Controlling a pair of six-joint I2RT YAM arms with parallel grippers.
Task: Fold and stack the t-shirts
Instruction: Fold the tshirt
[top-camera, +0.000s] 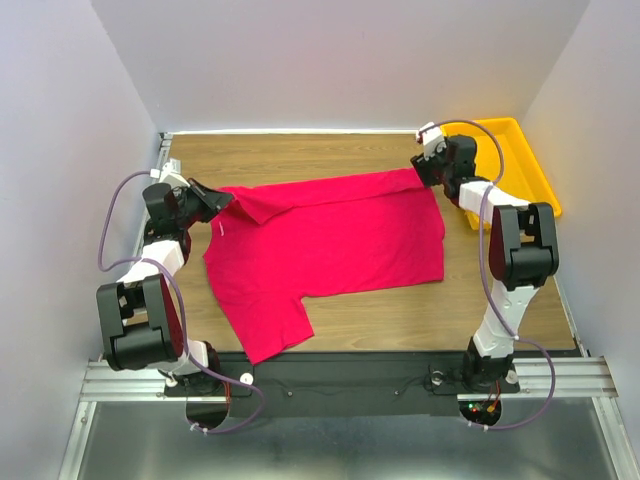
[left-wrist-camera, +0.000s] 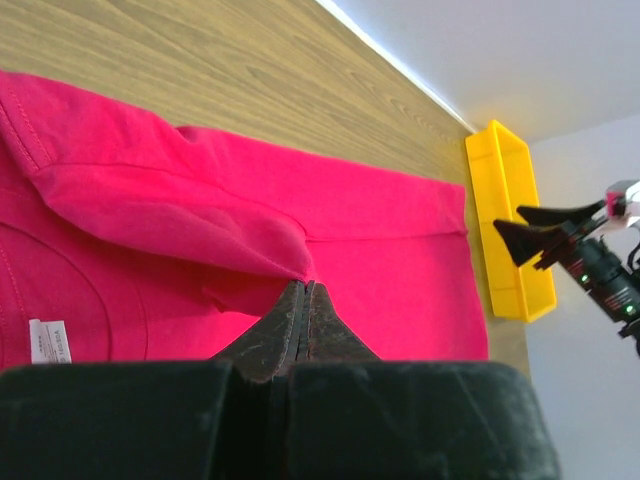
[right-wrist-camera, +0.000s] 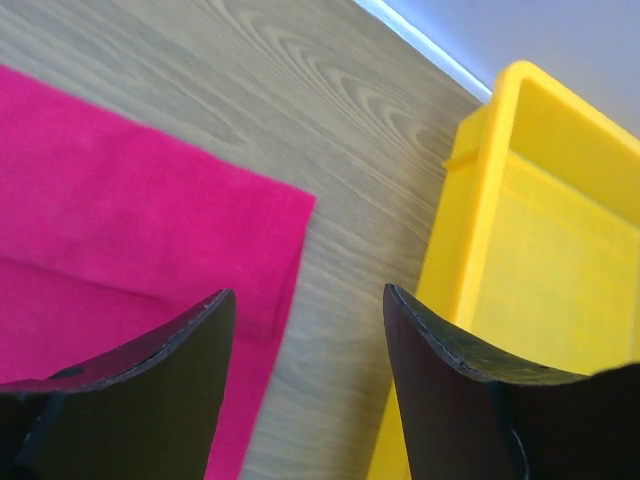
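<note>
1. The red t-shirt (top-camera: 330, 240) lies spread on the wooden surface (top-camera: 400, 320), between the two arms and about in the middle of it.
2. Its far edge is folded over toward the near side, so a narrow double layer runs along that edge from one hand to the other.
3. One short sleeve (top-camera: 270, 325) points toward the near edge of the surface, on the left side.
4. A small white neck label (left-wrist-camera: 48, 341) shows on the cloth in the left wrist view.
5. The left hand (top-camera: 222, 203) is at the left end of the folded edge. In its own camera the fingers (left-wrist-camera: 285, 325) are pressed together, and they pinch a raised fold of the t-shirt at their tips.
6. The right hand (top-camera: 425, 172) is at the far right corner of the t-shirt. Its fingers (right-wrist-camera: 185, 340) are spread apart with nothing between them; under them lies the folded corner of the cloth, flat on the surface.
7. The yellow tray (top-camera: 530, 160) stands at the far right of the surface, just beside the right hand and apart from the t-shirt.
</note>
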